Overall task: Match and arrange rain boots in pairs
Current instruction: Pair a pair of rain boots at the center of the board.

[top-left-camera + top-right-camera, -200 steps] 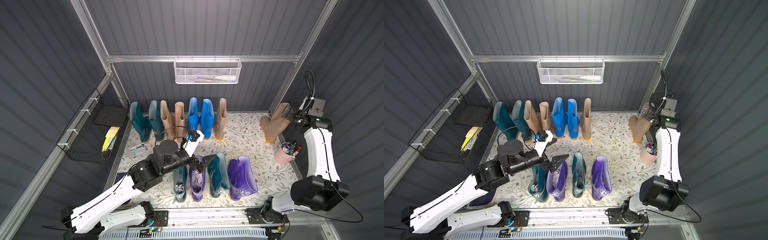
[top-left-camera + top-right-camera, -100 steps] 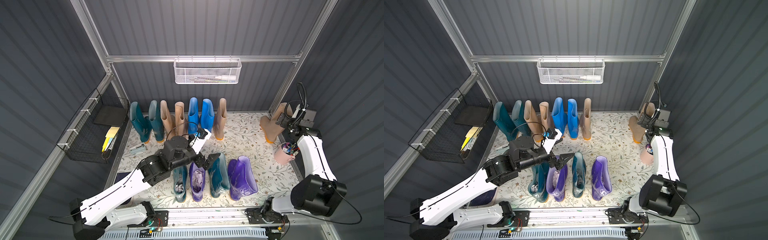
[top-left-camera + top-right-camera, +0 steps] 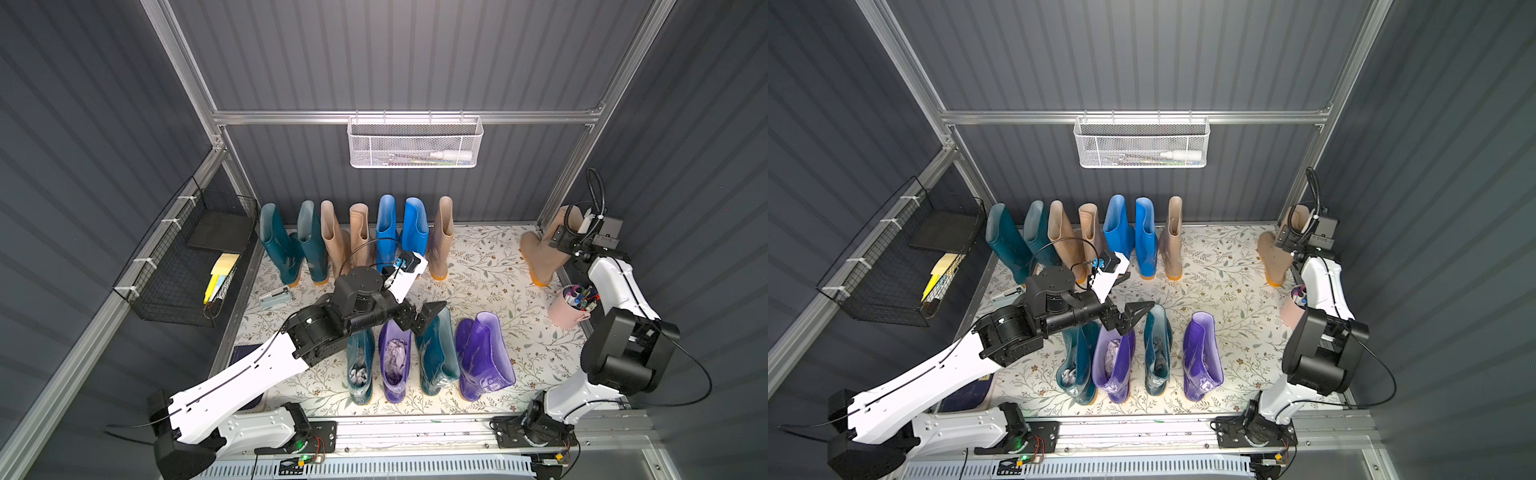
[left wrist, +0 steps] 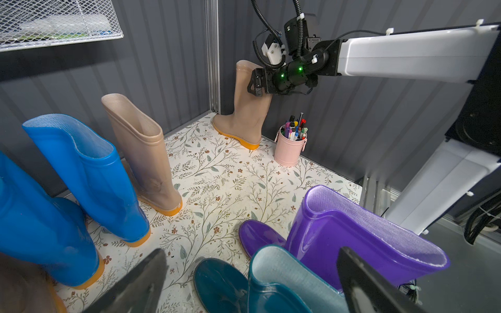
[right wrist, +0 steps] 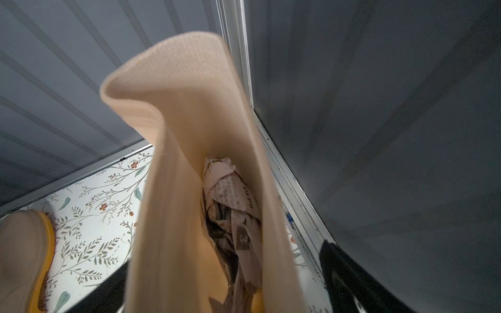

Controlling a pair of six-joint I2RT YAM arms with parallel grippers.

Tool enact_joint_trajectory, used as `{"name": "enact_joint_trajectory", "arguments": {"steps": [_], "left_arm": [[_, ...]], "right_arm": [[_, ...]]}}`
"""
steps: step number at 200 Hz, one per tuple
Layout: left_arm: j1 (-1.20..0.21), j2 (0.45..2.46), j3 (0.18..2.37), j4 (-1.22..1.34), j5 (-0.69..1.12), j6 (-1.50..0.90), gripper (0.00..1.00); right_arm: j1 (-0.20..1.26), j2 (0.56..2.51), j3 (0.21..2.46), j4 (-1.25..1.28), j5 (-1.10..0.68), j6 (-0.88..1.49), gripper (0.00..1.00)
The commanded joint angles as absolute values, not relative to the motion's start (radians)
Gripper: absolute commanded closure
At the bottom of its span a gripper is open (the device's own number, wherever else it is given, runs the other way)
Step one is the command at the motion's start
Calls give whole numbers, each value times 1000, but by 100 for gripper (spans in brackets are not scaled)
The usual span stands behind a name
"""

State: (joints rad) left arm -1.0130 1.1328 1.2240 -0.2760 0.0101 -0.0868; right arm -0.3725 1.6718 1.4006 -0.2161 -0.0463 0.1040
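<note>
Our right gripper [image 4: 254,85] straddles the beige boot [image 4: 246,113], jaws wide; squeezing off-centre, we could topple it onto the pen cup [image 4: 288,149]. Left gripper [image 3: 424,318] gapes empty.

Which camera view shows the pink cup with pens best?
The left wrist view: the pink cup shows whole, its pens distinct. In both top views it is small, seen from above; in a top view the cup is partly covered by the right arm. The right wrist view lacks it.
</note>
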Motion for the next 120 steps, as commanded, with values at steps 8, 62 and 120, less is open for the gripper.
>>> {"name": "enact_joint_trajectory", "arguments": {"steps": [8, 62, 120], "left_arm": [[-1014, 1133, 1253, -275, 5, -87, 1], [-1014, 1099, 1224, -275, 7, -77, 1], [-1014, 1035, 1196, -288, -12, -47, 0]], "right_arm": [[-377, 1703, 1470, -208, -125, 69, 21], [-377, 1721, 1519, -262, -143, 72, 82], [-376, 1714, 1545, -294, -190, 84, 100]]}}
